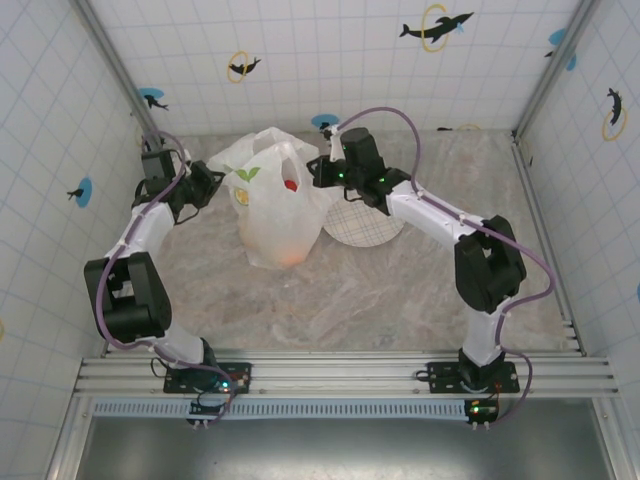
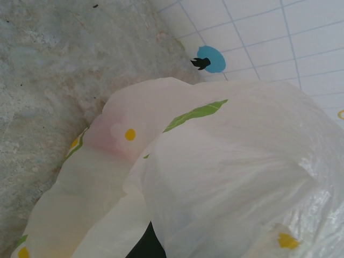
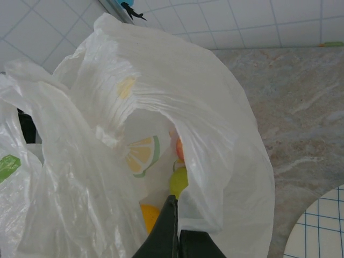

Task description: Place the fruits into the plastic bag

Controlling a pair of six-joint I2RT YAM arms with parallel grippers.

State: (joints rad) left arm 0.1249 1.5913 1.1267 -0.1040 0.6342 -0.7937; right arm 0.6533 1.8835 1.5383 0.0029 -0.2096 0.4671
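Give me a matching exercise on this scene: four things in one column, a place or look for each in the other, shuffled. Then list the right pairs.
Things:
1. plastic bag
2. checked plate
3. fruits
4. right tool

Place or look:
A. lying inside the bag
B. shut on the bag's rim
C. white with blue grid lines, beside the bag
D. translucent white, crinkly, printed with lemon slices

Pairs: 1-D, 2-C, 3-A, 4-B

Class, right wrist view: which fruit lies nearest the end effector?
The round orange fruit, beside the right end effector in the white plastic bag; the yellow-green fruit and reddish fruit sit farther off.
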